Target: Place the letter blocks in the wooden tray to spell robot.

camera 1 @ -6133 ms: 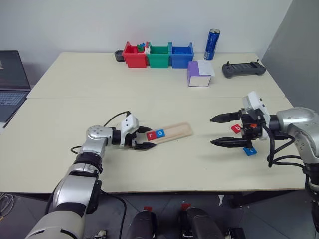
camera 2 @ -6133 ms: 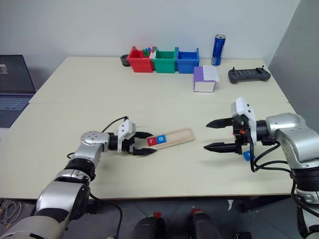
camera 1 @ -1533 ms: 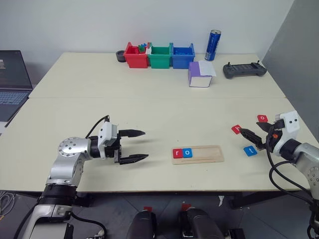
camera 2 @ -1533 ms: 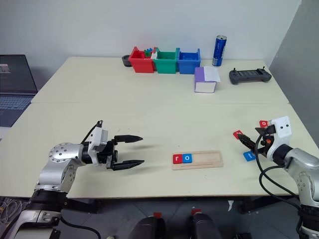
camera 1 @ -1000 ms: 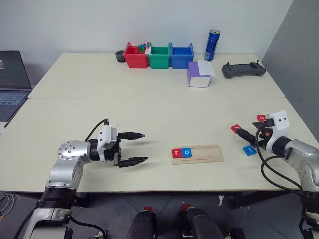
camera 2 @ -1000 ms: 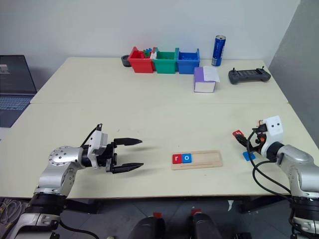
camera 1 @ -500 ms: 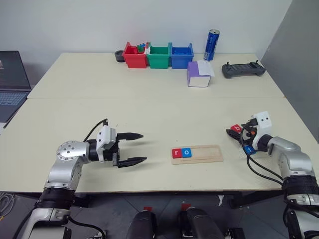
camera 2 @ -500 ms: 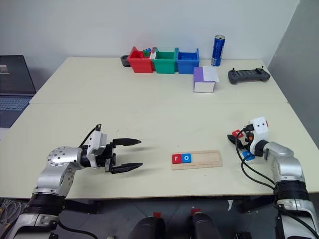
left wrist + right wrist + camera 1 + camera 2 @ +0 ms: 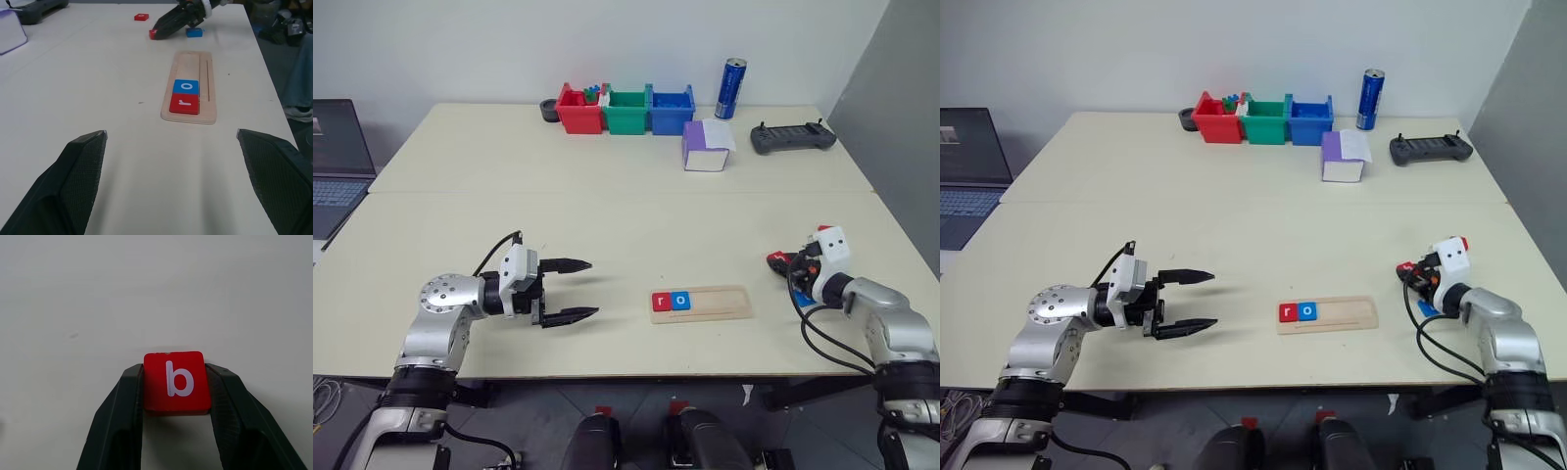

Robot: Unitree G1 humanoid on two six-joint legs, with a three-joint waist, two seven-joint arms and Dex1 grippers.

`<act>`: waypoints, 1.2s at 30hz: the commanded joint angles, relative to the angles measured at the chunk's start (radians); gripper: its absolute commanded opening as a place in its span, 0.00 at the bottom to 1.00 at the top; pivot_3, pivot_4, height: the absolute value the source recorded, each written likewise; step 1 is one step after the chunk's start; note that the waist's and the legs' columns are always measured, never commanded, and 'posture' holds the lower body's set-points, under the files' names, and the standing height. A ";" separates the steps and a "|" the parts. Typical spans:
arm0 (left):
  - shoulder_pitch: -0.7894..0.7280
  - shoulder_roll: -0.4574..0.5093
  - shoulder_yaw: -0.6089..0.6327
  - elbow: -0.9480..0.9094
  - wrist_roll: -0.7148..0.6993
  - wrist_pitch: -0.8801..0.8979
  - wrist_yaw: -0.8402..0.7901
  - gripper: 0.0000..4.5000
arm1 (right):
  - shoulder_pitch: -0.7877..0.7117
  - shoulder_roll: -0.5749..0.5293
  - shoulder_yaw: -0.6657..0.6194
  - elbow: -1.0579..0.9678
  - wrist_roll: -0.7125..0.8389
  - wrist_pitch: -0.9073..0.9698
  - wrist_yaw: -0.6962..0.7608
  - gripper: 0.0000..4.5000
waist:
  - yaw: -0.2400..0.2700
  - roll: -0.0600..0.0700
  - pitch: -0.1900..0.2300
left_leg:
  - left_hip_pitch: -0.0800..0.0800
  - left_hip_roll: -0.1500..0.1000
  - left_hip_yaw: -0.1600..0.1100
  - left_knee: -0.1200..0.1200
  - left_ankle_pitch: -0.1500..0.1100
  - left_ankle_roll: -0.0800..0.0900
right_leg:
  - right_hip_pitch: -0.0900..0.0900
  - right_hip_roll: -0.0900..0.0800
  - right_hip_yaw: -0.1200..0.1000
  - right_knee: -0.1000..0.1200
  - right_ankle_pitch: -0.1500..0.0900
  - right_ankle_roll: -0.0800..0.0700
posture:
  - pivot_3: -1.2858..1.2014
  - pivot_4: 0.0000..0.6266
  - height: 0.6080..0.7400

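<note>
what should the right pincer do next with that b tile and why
Probably lift the red b tile and carry it to the wooden tray. The right pincer has its fingers against both sides of the tile, and the tray holds only r and o, so the slot after o is free.

— What's on the pale table point(image 9: 607, 211)?

— A wooden tray point(image 9: 701, 303) near the front. Far back: three bins point(image 9: 625, 109), a can point(image 9: 730, 88), a purple box point(image 9: 705, 146), a controller point(image 9: 792, 137), perhaps a dark dish point(image 9: 546, 110).

— Loose tiles?

— A red tile point(image 9: 141, 17) and a blue tile point(image 9: 194, 33) at the right.
</note>
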 commanded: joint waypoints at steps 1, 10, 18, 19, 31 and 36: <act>-0.020 0.010 0.007 -0.012 -0.005 0.003 -0.004 1.00 | 0.065 -0.046 -0.137 -0.154 0.037 0.067 -0.049 0.32 | 0.000 0.000 0.000 | 0.000 0.000 0.000 0.000 0.000 0.000 | 0.000 0.000 0.000 0.000 0.000 0.000 | 0.52 0.24 1.00; -0.094 -0.008 -0.021 0.052 0.011 -0.007 -0.027 1.00 | 0.291 -0.052 -0.315 -0.221 0.060 0.088 -0.053 0.32 | -0.009 -0.001 -0.001 | 0.001 0.000 0.001 0.000 0.000 0.000 | 0.001 0.000 0.000 0.000 0.000 0.000 | 0.52 0.24 1.00; -0.113 -0.014 -0.024 0.091 0.019 -0.024 -0.042 1.00 | 0.287 -0.021 -0.262 -0.230 0.072 0.096 -0.045 0.32 | -0.017 -0.001 -0.001 | 0.002 0.000 0.000 0.000 0.000 0.000 | 0.001 0.001 0.000 0.000 0.000 0.000 | 0.52 0.24 1.00; -0.113 -0.014 -0.024 0.093 0.020 -0.025 -0.043 1.00 | 0.282 -0.022 -0.252 -0.224 0.066 0.101 -0.049 0.32 | -0.017 -0.001 -0.001 | 0.001 0.000 0.000 0.000 0.000 0.000 | 0.001 0.001 0.000 0.000 0.000 0.000 | 0.52 0.24 1.00; -0.066 0.001 -0.019 0.056 0.005 -0.019 -0.080 1.00 | 0.229 -0.089 -0.264 -0.226 0.086 0.136 0.003 0.99 | -0.016 -0.001 -0.001 | 0.001 0.000 0.000 0.000 0.000 0.000 | 0.001 0.001 0.000 0.000 0.000 0.000 | 0.52 0.24 1.00; -0.015 0.023 -0.020 -0.031 -0.014 0.019 -0.101 1.00 | 0.206 -0.251 -0.292 -0.128 0.120 0.044 0.221 0.99 | -0.016 -0.001 -0.001 | 0.001 0.000 0.000 0.000 0.000 0.000 | 0.001 0.001 0.000 0.000 0.000 0.000 | 0.52 0.24 1.00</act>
